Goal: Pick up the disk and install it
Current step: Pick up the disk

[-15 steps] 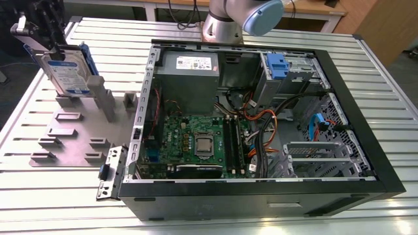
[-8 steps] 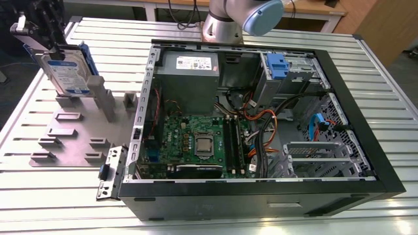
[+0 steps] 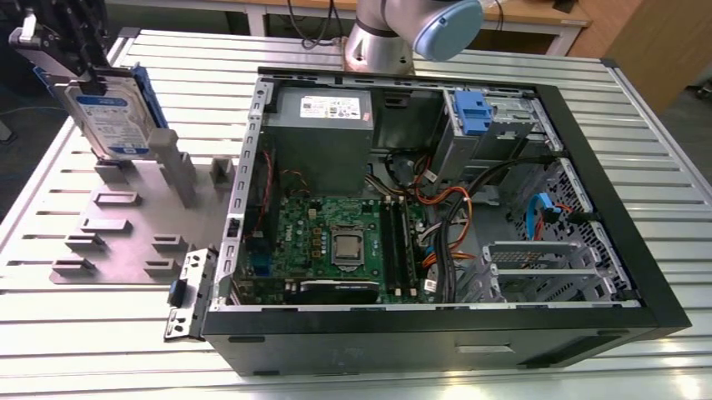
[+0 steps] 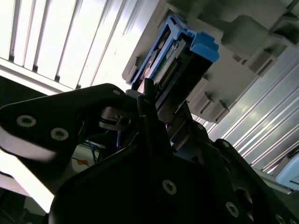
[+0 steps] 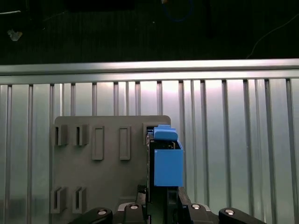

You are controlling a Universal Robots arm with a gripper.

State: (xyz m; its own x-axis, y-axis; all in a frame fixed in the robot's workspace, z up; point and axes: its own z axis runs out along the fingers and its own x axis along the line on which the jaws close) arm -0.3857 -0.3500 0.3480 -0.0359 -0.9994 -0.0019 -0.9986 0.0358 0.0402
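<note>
Gripper [image 3: 87, 79] is clamped onto the top of the disk [image 3: 112, 117], which stands upright at the grey rack [image 3: 122, 242]; lift it vertically so its edges clear the slots.

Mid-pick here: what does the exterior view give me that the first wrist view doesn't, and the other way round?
Exterior view: the open computer case with its motherboard, the arm's base behind it, and the disk showing its labelled face on the exterior view's left.
First wrist view: a straight look onto the grey fixture plate and its slots, with the disk's blue carrier end at one of them.
Both: the gripper shut on the upright disk, the fixture plate, the slatted table.
</note>
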